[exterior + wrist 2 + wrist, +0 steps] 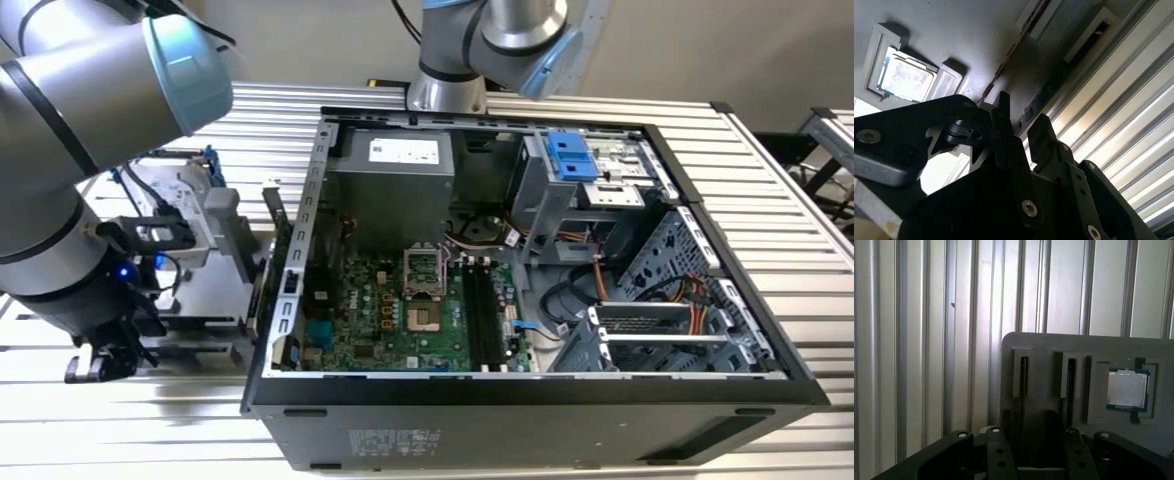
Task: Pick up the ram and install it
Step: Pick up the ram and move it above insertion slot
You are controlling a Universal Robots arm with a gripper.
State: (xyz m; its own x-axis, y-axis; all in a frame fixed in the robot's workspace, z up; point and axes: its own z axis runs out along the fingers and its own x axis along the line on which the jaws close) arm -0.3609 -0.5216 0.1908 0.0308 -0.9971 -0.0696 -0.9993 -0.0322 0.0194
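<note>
Black gripper fingers spread apart, holding nothing, poised at ram standing on edge in grey tray slot, exterior view's lower left, beside computer case. Risk: off-centre closing tilts stick, jamming it in slot.

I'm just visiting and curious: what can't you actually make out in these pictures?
The ram: in both wrist views the gray tray's slots are too dark to show whether a stick sits inside.
Exterior view: the arm blocks much of the bench beside the computer case.
Motherboard slots: too small there to tell if any is filled.
</note>
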